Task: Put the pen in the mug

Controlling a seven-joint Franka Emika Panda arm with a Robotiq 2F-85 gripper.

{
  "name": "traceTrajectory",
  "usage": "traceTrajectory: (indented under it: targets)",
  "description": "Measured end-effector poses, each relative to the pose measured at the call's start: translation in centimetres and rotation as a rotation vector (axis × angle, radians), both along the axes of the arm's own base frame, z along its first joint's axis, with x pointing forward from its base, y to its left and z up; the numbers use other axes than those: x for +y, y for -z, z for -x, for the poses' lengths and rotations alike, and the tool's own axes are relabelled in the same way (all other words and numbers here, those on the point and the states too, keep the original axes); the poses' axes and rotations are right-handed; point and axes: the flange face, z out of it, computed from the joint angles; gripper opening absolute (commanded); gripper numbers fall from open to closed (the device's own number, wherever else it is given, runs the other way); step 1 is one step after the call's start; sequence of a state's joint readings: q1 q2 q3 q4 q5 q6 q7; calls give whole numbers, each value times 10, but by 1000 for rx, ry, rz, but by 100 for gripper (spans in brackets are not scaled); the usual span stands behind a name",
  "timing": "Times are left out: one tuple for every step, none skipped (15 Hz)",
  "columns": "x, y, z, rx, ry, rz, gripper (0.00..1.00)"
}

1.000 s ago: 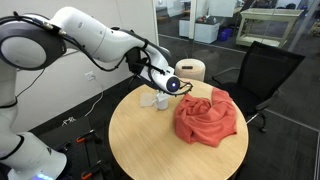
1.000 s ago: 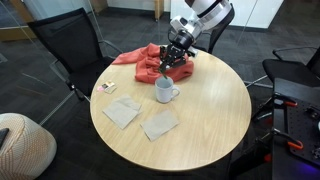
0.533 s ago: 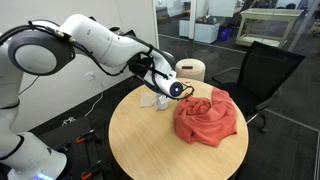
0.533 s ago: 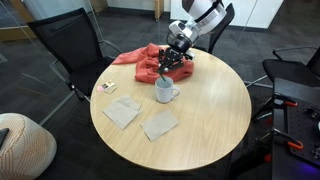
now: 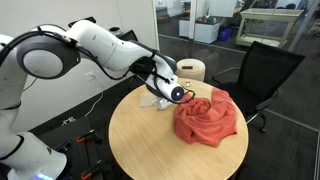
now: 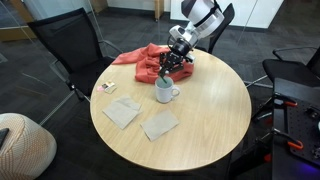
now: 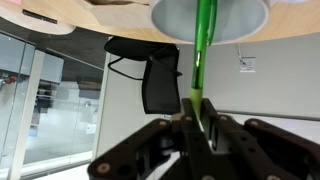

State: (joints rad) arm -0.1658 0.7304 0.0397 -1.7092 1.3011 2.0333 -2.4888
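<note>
Wrist view, which stands upside down: the claw (image 7: 197, 118) is clenched on the pen (image 7: 203, 45). The green shaft runs straight from between the fingers (image 7: 215, 128) to the open mouth of the mug (image 7: 235, 15). The pen's far end lies inside the outline of the rim; how deep it reaches cannot be told. The mug is cut off by the frame edge.

In both exterior views the claw (image 6: 170, 70) hangs just above the mug (image 6: 164, 92), which stands upright on the round surface (image 6: 210, 120) just beside the red cloth (image 6: 145, 58). In an exterior view the claw (image 5: 172, 95) hides most of the mug, and the pen cannot be made out.

Two grey napkins (image 6: 122, 112) lie flat near the mug. A small card (image 6: 107, 87) lies beyond them; its print is too small to read.
</note>
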Motion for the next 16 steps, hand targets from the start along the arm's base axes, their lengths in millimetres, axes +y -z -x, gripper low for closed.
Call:
traceTrajectory:
  targets:
    - [-1,2,0,3,2,1,52]
    - [-2,4,1,5,3,2,58]
    - [-3,5,1,7,4,2,67]
    - [-3,5,1,8,4,2,74]
    - [-3,6,1,8,5,3,82]
    - [-4,6,1,8,5,3,89]
    - [-4,6,1,8,5,3,98]
    - [-4,6,1,8,5,3,100]
    - [-3,6,1,8,5,3,100]
    - [-3,6,1,8,4,3,100]
    - [-3,6,1,8,4,3,100]
    - [-3,6,1,8,4,3,100]
    - [-3,6,1,9,4,3,100]
    - [-3,7,1,10,4,3,100]
    - [-3,8,2,12,4,3,100]
    - [-3,9,2,14,4,3,100]
